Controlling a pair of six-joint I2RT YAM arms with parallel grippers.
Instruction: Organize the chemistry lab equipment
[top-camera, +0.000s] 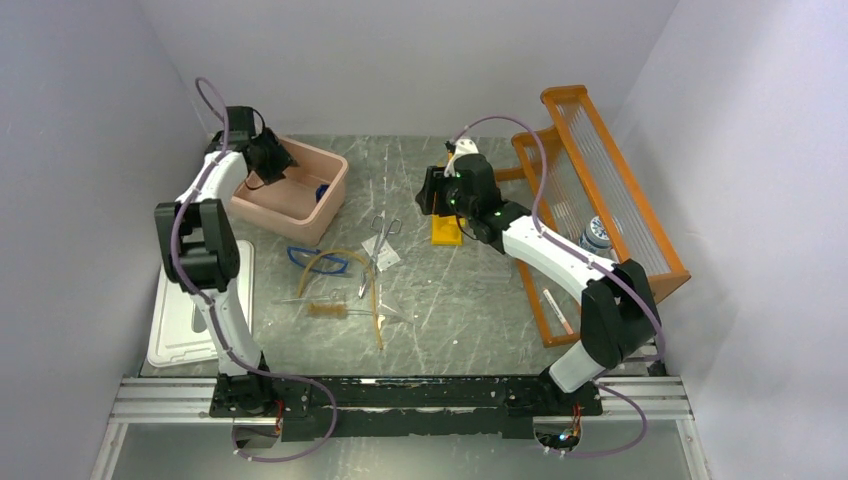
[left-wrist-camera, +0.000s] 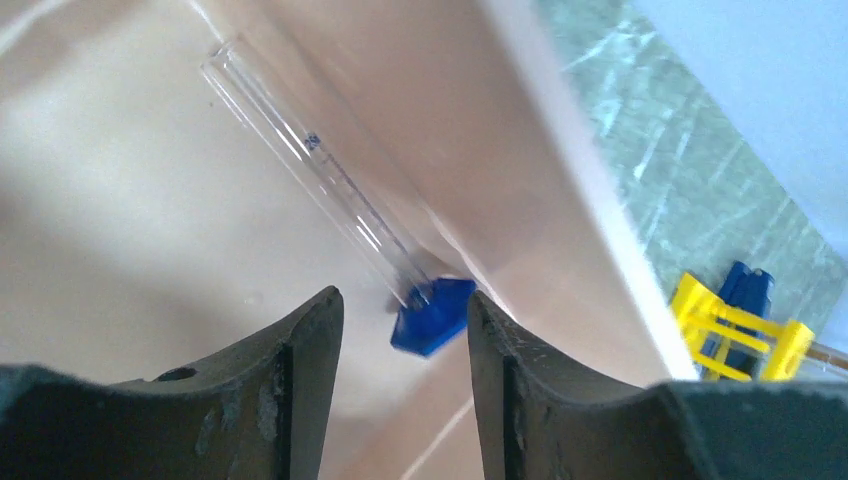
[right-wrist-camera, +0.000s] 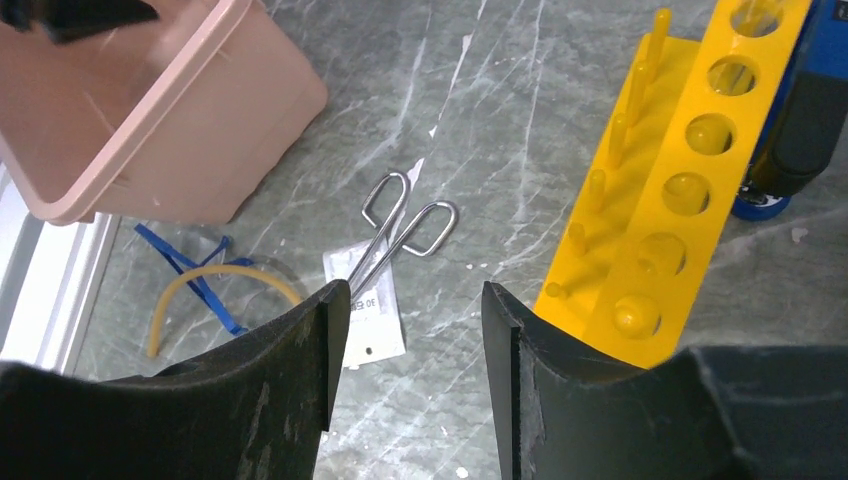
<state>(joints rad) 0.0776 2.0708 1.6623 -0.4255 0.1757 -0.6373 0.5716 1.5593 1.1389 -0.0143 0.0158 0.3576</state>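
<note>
My left gripper is open and empty over the pink tub. Below it a clear glass tube with a blue cap lies against the tub's inner wall. My right gripper is open and empty above the table, beside a yellow tube rack. Metal scissors lie on a white packet. Blue-framed goggles and amber tubing lie mid-table; they also show in the right wrist view. A wire brush lies near them.
A big orange shelf rack stands at the right with a small jar in it. A white lid lies at the front left. A blue-based item stands behind the yellow rack.
</note>
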